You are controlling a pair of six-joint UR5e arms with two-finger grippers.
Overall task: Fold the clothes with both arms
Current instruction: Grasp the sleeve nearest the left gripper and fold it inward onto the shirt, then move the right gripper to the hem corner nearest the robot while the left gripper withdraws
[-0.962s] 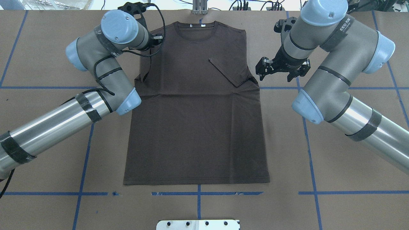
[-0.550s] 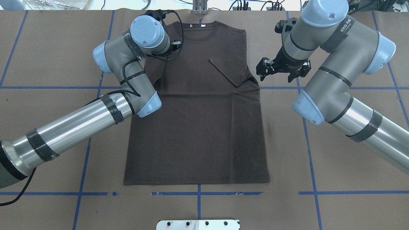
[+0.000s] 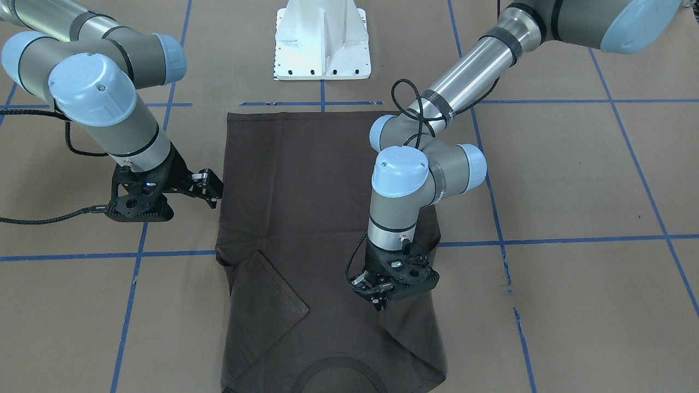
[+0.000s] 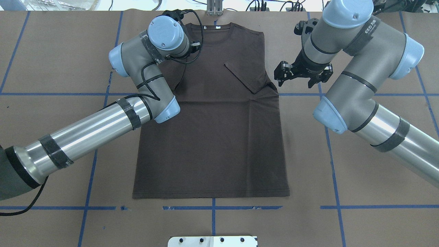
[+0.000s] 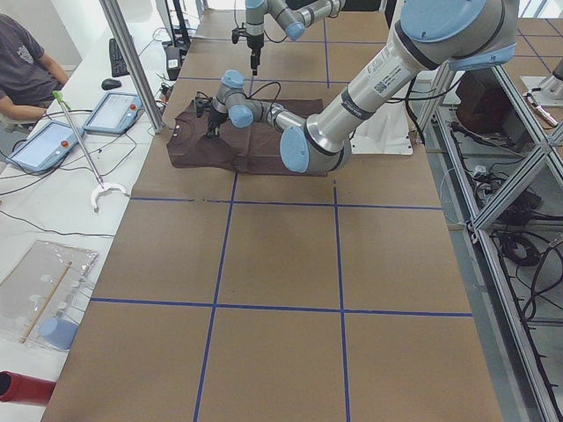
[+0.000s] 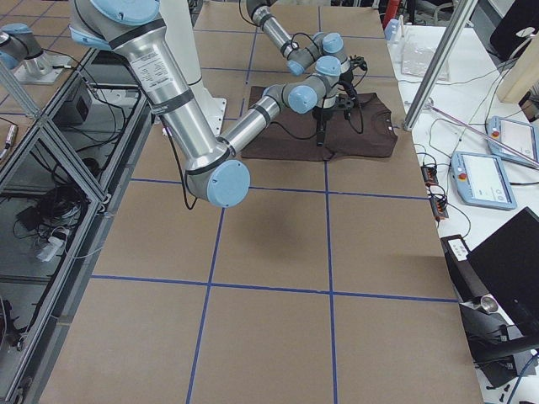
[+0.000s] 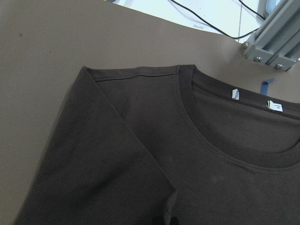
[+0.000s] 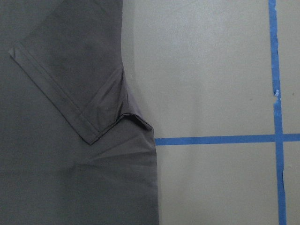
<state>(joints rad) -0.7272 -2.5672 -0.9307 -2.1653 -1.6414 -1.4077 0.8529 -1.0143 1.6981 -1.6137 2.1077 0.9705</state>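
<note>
The dark grey-brown T-shirt [image 4: 212,144] lies flat on the brown table, its collar [image 4: 216,34] at the far edge. One sleeve [image 4: 247,75] is folded in over the chest. My left gripper [image 3: 378,299] is over the other shoulder, shut on that sleeve's edge, and holds it drawn in over the shirt. The left wrist view shows the collar with white tags [image 7: 236,94] and the folded sleeve cloth [image 7: 117,154]. My right gripper [image 4: 297,78] is open and empty, just off the shirt's side by the folded sleeve [image 8: 70,79].
The white metal pedestal [image 3: 322,43] stands at the near edge behind the shirt's hem. Blue tape lines [image 4: 336,207] cross the table. A metal post [image 4: 214,7] stands just past the collar. Tablets [image 5: 53,145] and a seated person [image 5: 26,61] are beyond the far edge.
My left arm has swung right, over the shirt's shoulder, drawing the sleeve inward with it. My right arm has stayed still and open.
</note>
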